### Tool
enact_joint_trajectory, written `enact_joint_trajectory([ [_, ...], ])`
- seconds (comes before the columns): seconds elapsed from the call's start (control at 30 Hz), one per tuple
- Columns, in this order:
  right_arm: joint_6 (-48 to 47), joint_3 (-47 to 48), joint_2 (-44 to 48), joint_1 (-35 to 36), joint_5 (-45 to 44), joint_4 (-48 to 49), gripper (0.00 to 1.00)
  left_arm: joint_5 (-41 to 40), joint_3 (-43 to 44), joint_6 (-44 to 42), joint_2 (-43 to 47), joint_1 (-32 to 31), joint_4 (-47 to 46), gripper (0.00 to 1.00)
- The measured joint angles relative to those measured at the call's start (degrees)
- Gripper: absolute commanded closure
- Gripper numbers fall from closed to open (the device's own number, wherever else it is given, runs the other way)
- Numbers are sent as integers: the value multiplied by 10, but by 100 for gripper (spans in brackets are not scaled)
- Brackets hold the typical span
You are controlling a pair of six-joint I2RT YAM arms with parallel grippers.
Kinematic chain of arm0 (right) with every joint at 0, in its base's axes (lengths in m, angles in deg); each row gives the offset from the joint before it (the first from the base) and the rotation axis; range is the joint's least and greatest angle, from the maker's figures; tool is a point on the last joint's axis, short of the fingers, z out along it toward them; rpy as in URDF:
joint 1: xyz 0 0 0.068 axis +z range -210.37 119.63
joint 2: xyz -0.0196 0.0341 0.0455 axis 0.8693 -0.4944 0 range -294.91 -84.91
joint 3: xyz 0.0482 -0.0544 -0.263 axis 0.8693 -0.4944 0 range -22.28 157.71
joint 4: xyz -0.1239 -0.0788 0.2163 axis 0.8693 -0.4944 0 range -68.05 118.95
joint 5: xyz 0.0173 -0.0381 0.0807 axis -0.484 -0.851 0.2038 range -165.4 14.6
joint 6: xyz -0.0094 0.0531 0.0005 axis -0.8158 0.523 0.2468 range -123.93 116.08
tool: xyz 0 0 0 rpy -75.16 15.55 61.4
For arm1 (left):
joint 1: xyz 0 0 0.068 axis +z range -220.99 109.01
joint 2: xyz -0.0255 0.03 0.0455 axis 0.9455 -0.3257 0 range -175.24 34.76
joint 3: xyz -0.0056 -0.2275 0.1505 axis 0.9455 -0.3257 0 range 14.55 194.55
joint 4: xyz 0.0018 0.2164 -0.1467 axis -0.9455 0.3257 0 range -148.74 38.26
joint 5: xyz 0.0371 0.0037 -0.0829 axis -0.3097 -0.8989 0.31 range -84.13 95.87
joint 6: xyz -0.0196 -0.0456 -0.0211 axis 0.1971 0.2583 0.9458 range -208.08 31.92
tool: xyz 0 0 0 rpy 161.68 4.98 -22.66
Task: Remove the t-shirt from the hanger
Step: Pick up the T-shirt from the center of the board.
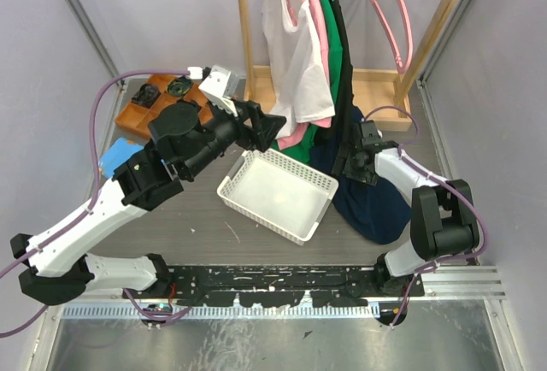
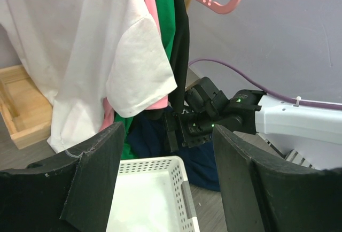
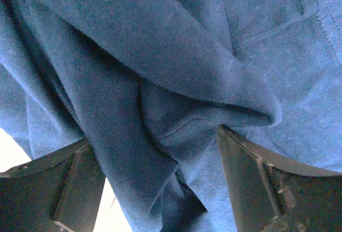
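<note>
Several t-shirts hang on the rack: white (image 1: pixel 291 55), pink, green (image 1: pixel 338 55) and black. A navy t-shirt (image 1: pixel 376 204) lies crumpled on the table at the right, off any hanger. An empty pink hanger (image 1: pixel 391 12) hangs at the rack's right. My right gripper (image 1: pixel 349 159) sits at the navy shirt's upper edge; in its wrist view the jaws (image 3: pixel 160 184) stand wide apart with navy folds (image 3: pixel 176 71) draped between them. My left gripper (image 1: pixel 263 130) is open and empty, just below the white shirt's hem (image 2: pixel 91 55), above the basket.
A white perforated basket (image 1: pixel 256 213) stands mid-table, its rim also in the left wrist view (image 2: pixel 184 189). The rack's wooden base (image 1: pixel 376 89) is behind. An orange tray (image 1: pixel 137 114) with black parts and a blue object (image 1: pixel 115 157) lie at the left.
</note>
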State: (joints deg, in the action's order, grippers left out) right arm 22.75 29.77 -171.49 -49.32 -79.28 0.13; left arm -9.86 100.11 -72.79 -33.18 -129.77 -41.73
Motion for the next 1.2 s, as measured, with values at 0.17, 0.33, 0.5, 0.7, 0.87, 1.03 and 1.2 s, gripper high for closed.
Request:
enact_joint_trajectory([
  [0.17, 3, 6, -10, 0, -14, 6, 72, -5, 0, 0, 8, 0, 1, 26],
  [0.33, 6, 8, -12, 1, -30, 9, 99, -7, 0, 0, 12, 0, 1, 27],
  [0.5, 7, 8, 6, 1, -41, 1, 99, -7, 0, 0, 12, 0, 1, 27],
  [0.7, 7, 48, 167, 1, -59, -64, 99, -6, 0, -1, 12, 0, 0, 27],
  [0.87, 7, 136, 305, 1, -61, -104, 99, -2, -2, -3, 12, 0, 0, 26],
  [1.03, -12, 184, 395, 1, -48, -135, 99, 6, -2, -9, 12, 0, -1, 26],
  [1.2, -47, 242, 436, 1, -16, -170, 99, 15, -6, -11, 11, 0, -4, 26],
])
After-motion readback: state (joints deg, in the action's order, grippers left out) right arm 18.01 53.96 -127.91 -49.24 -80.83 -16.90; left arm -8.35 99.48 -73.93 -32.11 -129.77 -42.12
